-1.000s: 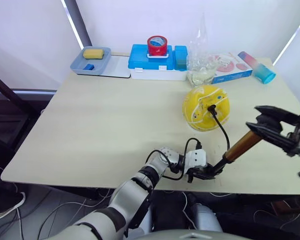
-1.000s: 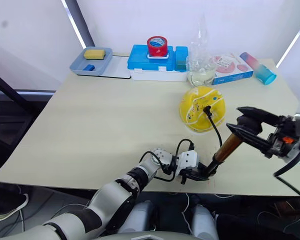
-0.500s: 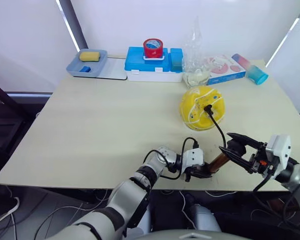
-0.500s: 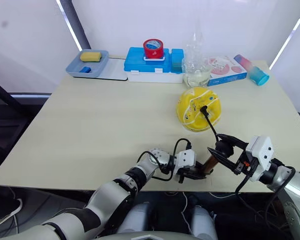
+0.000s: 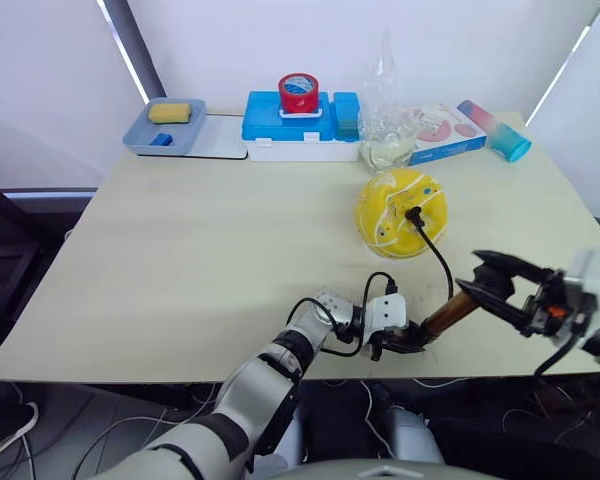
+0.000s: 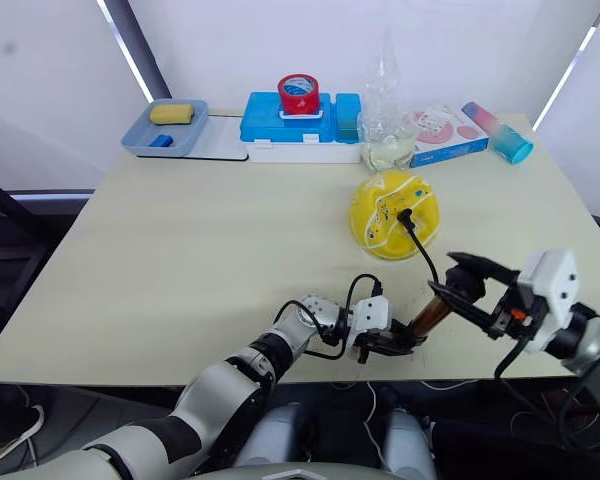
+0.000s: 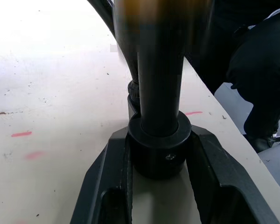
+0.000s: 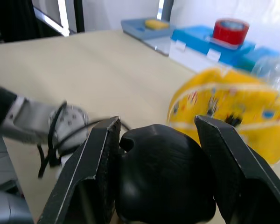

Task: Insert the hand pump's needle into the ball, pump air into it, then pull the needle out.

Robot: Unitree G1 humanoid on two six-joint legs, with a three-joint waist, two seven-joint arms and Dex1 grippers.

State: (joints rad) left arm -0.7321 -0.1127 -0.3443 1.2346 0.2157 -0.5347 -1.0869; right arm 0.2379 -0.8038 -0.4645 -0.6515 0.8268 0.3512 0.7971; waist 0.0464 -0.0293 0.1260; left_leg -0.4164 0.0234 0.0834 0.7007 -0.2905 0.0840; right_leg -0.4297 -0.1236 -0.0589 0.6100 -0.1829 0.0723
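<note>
The left tool (image 5: pixel 405 345) is squeezing the base of the hand pump (image 5: pixel 446 314) down on the table (image 5: pixel 180 250). The right tool (image 5: pixel 490 282) is gripping its black handle. The hose (image 5: pixel 441 262) is running to the needle (image 5: pixel 414 213), stuck in the yellow ball (image 5: pixel 400 212) nearby.

Right gripper (image 5: pixel 492 282) with the hand pump (image 5: pixel 446 315) handle: high a second ago, pushed down toward the pump base half a second ago, now raised partway again, more copper barrel showing. Whole view shifted too, camera move.
</note>
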